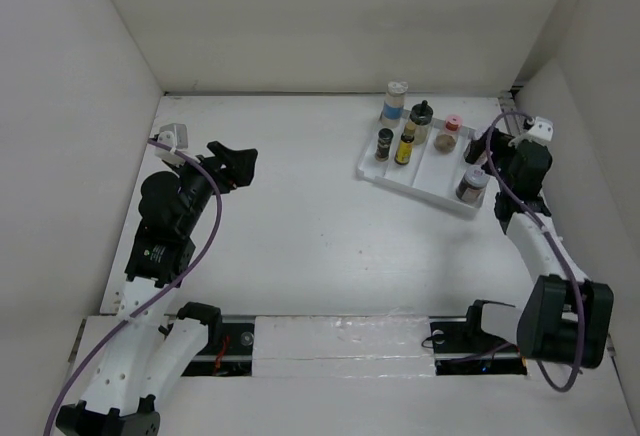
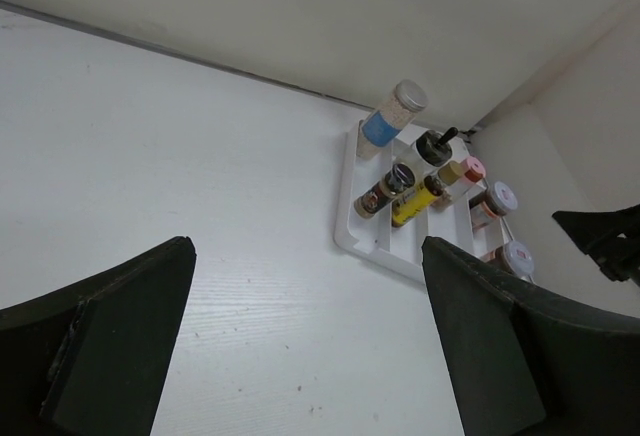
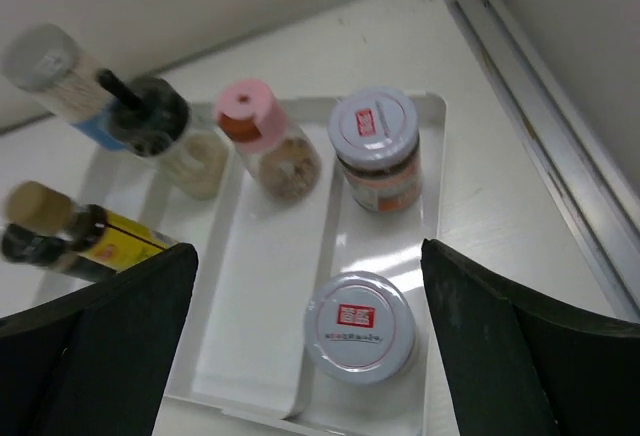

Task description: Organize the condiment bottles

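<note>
Currently all the condiment bottles [image 2: 415,201] stand in the white divided plastic tray [image 1: 425,178] at the far right of the white table [image 1: 300,226]. A tall clear jar with a blue label [image 1: 396,102], a black-capped jar [image 1: 421,119], a small dark bottle [image 1: 384,143] and a yellow bottle with a tan cap [image 1: 405,146] occupy the left compartments. A pink-lidded jar [image 3: 262,136] sits in the middle one. The far purplish-white-lidded jar [image 3: 373,146] and the near purplish-white-lidded jar [image 3: 358,328] share the rightmost. The right gripper [image 3: 308,276] hovers over that rightmost compartment, jaws spread wide, holding nothing. The left gripper [image 2: 308,256] hangs well apart over bare table, likewise spread and empty.
</note>
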Controlling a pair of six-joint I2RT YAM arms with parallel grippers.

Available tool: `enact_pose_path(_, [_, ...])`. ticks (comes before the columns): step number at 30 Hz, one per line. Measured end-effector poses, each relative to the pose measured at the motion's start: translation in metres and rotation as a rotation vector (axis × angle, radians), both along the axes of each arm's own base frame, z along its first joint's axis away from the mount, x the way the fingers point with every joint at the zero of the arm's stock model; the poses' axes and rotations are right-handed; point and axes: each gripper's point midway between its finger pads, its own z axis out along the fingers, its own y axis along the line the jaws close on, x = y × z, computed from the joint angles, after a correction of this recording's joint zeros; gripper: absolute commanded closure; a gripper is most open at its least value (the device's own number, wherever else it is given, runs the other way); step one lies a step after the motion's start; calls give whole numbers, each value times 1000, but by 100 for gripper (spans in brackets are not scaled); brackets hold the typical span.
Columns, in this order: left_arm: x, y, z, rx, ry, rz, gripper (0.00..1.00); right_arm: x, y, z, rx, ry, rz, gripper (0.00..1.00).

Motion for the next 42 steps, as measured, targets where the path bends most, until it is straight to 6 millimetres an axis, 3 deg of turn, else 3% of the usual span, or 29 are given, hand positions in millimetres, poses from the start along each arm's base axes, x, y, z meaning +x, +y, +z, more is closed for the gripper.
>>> enact_pose_path(4, [-1, -2, 0, 0, 0, -12, 4, -10, 38, 74, -36, -182, 125, 3])
enact_pose_path(5, [-1, -2, 0, 0, 0, -13, 4, -11, 55, 91, -47, -220, 179, 6])
enact_pose_path(7, [-1, -2, 0, -1, 0, -15, 2, -15, 100, 123, -68, -294, 323, 25])
enact_pose_path(8, [-1, -3, 0, -1, 0, -16, 2, -18, 125, 136, -76, -323, 403, 7])
enact_pose_path(9, [-1, -3, 0, -1, 0, -17, 1, -22, 150, 145, -77, -346, 482, 0])
enact_pose_path(12, [-1, -3, 0, -1, 0, -19, 1, -35, 221, 157, -95, -373, 706, 0])
enact_pose_path(14, [-1, -3, 0, -2, 0, -20, 1, -48, 271, 149, -98, -361, 871, 0])
enact_pose_path(17, [-2, -3, 0, -1, 0, -21, 1, -74, 342, 114, -102, -291, 1129, 0])
enact_pose_path(20, [-2, -3, 0, -2, 0, -21, 1, -107, 400, 57, -106, -163, 1344, 0])
enact_pose_path(22, [-2, -3, 1, -2, -2, -21, 1, -133, 427, 16, -115, -63, 1452, 0])
enact_pose_path(26, [-3, -3, 2, -3, -8, -21, 1, -181, 456, -48, -138, 95, 1588, 0])
enact_pose_path(29, [-3, -3, 2, -3, -6, -21, 1, -199, 459, -75, -154, 164, 1620, 0])
enact_pose_path(32, [-3, -3, 2, -3, -5, -21, 1, -197, 457, -81, -168, 177, 1598, 0])
enact_pose_path(42, [-5, -6, 1, -4, -5, -40, 1, -171, 454, -67, -197, 131, 1498, 0])
